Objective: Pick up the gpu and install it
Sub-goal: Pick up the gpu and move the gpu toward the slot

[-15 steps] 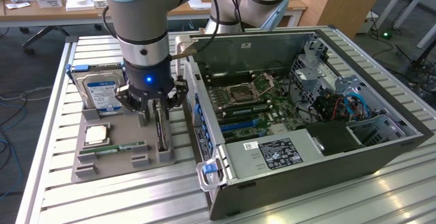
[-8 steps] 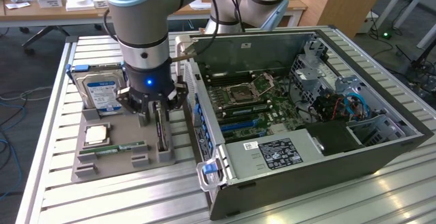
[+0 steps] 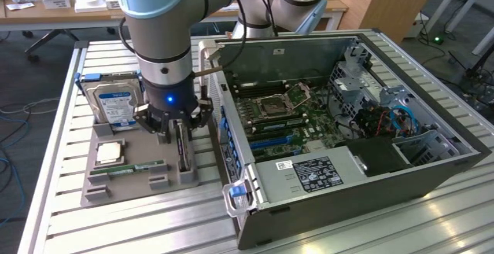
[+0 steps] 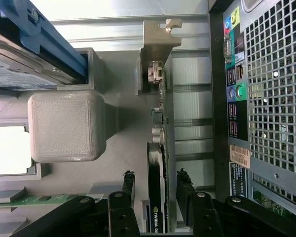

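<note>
Fingers (image 4: 129,183) of the black two-finger gripper (image 4: 157,177) stand partly open, one on each side of the gpu (image 4: 167,138), a thin flat card with a black face, a brownish board side and a silver metal end bracket. A narrow gap shows between the pads and the card, so nothing is held.

The card stands on edge in a slot of a grey plastic holder tray (image 3: 127,186), directly under the gripper. The tray also holds a narrow green memory stick (image 3: 127,168), a square silver processor chip (image 3: 110,151) and, at its far end, a boxy silver hard drive with a blue-and-white label (image 3: 114,100).

Towards the exterior view's right, just beside the tray, a dark open computer case (image 3: 432,167) lies on its side, its green motherboard (image 3: 286,115) exposed.

The pick-up appears to be at the grasping stage. A sound grip calls for the pads to meet the card's flat faces evenly.
</note>
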Available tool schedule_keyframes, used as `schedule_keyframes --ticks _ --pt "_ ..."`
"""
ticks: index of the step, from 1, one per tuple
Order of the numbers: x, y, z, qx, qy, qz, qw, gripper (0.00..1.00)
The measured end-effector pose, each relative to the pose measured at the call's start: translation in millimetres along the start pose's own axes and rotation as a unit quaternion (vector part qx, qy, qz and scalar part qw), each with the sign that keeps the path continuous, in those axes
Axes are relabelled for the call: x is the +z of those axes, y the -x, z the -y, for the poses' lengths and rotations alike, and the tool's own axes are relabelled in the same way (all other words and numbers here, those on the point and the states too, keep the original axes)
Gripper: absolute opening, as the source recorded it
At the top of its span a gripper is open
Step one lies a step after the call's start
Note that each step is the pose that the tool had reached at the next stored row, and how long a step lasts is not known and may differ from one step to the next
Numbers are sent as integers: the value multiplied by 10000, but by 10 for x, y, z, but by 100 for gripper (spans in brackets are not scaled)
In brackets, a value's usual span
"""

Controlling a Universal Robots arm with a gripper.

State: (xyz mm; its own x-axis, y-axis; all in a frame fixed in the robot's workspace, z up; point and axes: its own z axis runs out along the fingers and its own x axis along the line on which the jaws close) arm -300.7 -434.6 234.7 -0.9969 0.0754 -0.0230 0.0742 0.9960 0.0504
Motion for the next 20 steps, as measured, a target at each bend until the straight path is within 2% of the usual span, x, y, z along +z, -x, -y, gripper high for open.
schedule_keyframes --ticks 20 --pt "45 -1 -9 0 -1 0 10000 47"
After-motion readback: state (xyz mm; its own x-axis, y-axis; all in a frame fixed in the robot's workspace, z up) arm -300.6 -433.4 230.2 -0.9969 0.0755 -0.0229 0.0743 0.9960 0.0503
